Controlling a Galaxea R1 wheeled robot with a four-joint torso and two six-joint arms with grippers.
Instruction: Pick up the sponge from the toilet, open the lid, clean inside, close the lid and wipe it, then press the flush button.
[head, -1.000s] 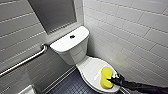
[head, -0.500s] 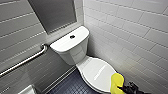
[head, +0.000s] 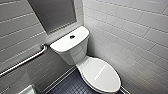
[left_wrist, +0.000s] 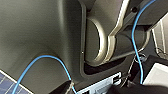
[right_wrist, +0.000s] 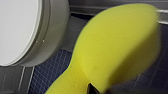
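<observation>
White-tiled bathroom corner, glossy white ceramic toilet (head: 71, 48) mid-frame in head view, its smooth white oval lid (head: 101, 75) shut at lower right; right gripper (right_wrist: 93, 89) pinches bright yellow oblong foam sponge (right_wrist: 117, 47) just beside lid's rim, not touching, above dark blue tiled floor (right_wrist: 47, 75).

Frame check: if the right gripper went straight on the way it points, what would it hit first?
Past the sponge in its jaws, the right gripper looks aimed at the dark blue tiled floor beside the toilet bowl, not the lid. Depth is unclear.
</observation>
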